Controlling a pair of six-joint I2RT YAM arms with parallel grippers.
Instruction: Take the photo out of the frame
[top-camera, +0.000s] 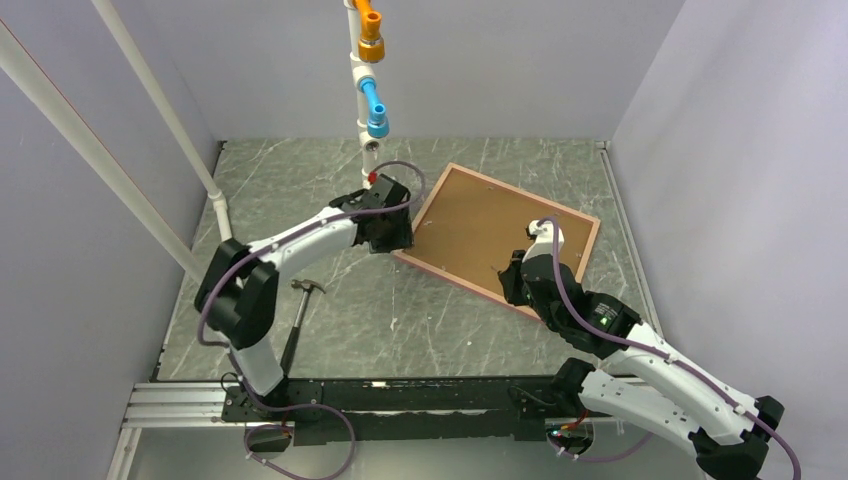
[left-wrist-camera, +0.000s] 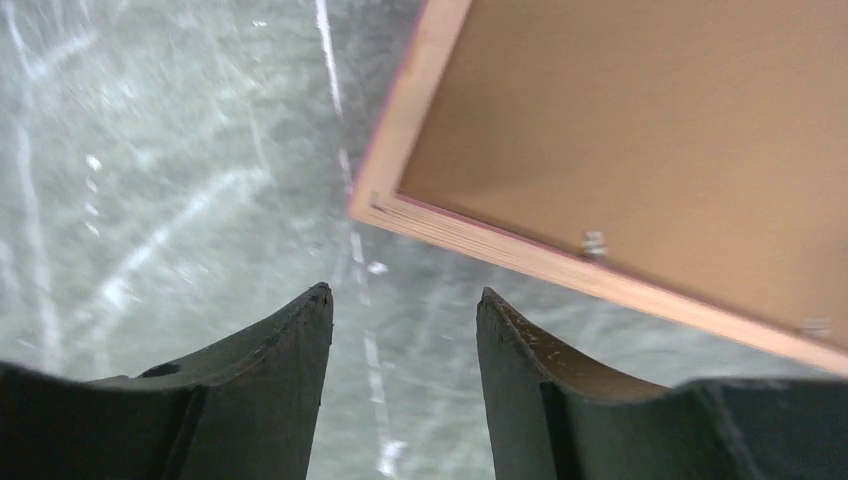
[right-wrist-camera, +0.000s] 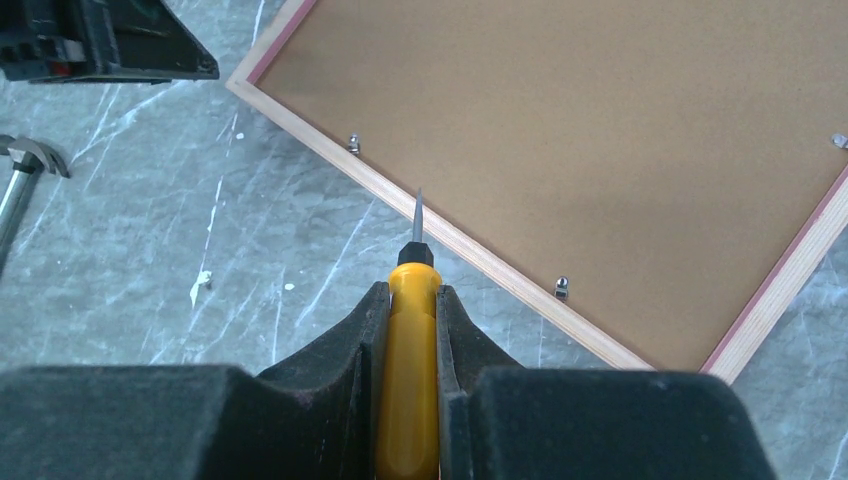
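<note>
A yellow-handled screwdriver (right-wrist-camera: 409, 400) is pinched between the fingers of the right gripper (right-wrist-camera: 412, 292), its handle clamped along the gap and its thin blade pointed straight ahead. Just ahead of that gripper the frame (right-wrist-camera: 480, 262) is laid face down on the table (right-wrist-camera: 200, 250), with the brown backing (right-wrist-camera: 560, 130) turned up. The blade tip is seen over the frame's near wooden rim; whether it is touching cannot be told. Small metal clips (right-wrist-camera: 353, 143) are seen along the rim's inner edge, one to the left of the blade and one to its right. The photo is not seen: it is hidden under the backing, if it is in the frame at all.

The left gripper (left-wrist-camera: 400, 300) is held spread with nothing between its fingers, above bare table. One corner of the frame is found just ahead of it and to its right, apart from the fingers. A hammer (top-camera: 300, 318) is laid on the table behind the left gripper, beside the arm.
</note>
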